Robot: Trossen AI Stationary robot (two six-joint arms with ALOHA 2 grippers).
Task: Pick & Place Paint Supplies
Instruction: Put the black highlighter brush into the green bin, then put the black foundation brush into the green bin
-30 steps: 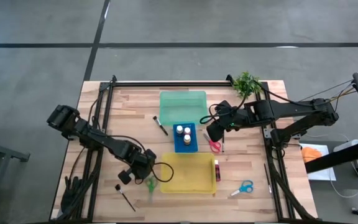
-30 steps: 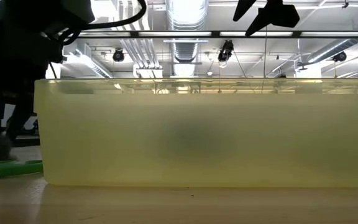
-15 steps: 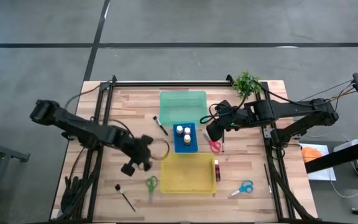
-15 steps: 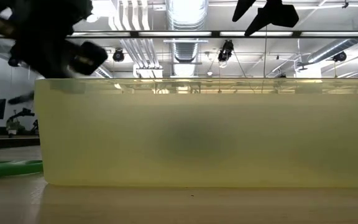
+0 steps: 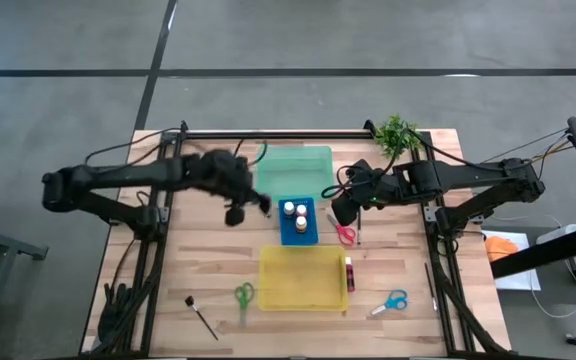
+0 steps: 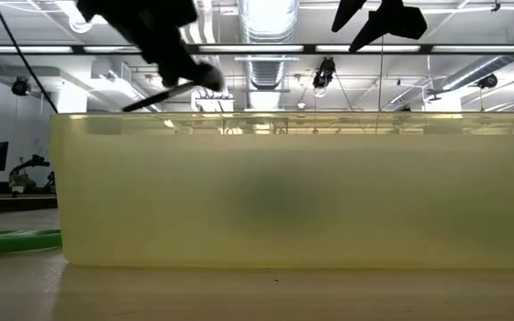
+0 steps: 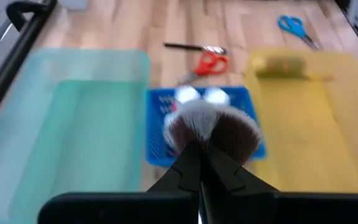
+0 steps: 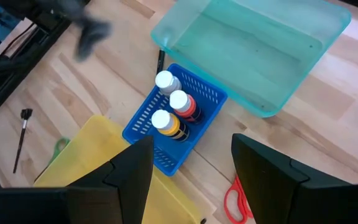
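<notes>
My left gripper is shut on a brush with a fluffy brown-and-white head. It is up in the air between the green tray and the blue basket, which holds three white-capped bottles. The brush's thin handle shows in the low view. My right gripper is open and empty, above the red scissors. Green scissors, a black brush, a magenta bottle and blue scissors lie on the table. My left gripper pinches the brush just behind its bristle head, between its two fingertips. The bristles stick out past the fingertips toward the table's right side. The brush is lifted clear of the table.
The yellow tray stands near the front edge and fills the low view. A second black brush lies left of the blue basket, by the green tray's front left corner. A leafy plant stands at the far right corner.
My left gripper has risen from beside the green scissors near the front edge. It has swung toward the far edge and the table's right, to the spot beside the green tray and the blue basket.
</notes>
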